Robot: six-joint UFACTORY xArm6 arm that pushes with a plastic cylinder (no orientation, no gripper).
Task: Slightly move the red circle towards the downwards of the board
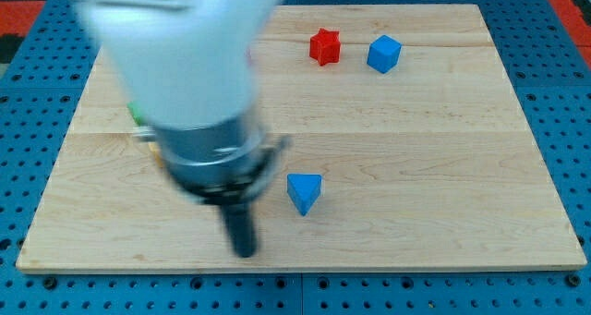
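Note:
The red circle does not show; the arm's blurred white and grey body covers the view's upper left, so it may lie hidden there. My tip (246, 253) is near the board's bottom edge, left of the middle. A blue triangle-like block (304, 192) lies up and to the right of the tip, apart from it. A red star block (324, 46) and a blue cube (384, 54) sit near the view's top, right of the middle.
A small green and yellow bit (137, 117) peeks out at the arm's left edge. The wooden board (443, 149) lies on a blue pegboard table (563, 38).

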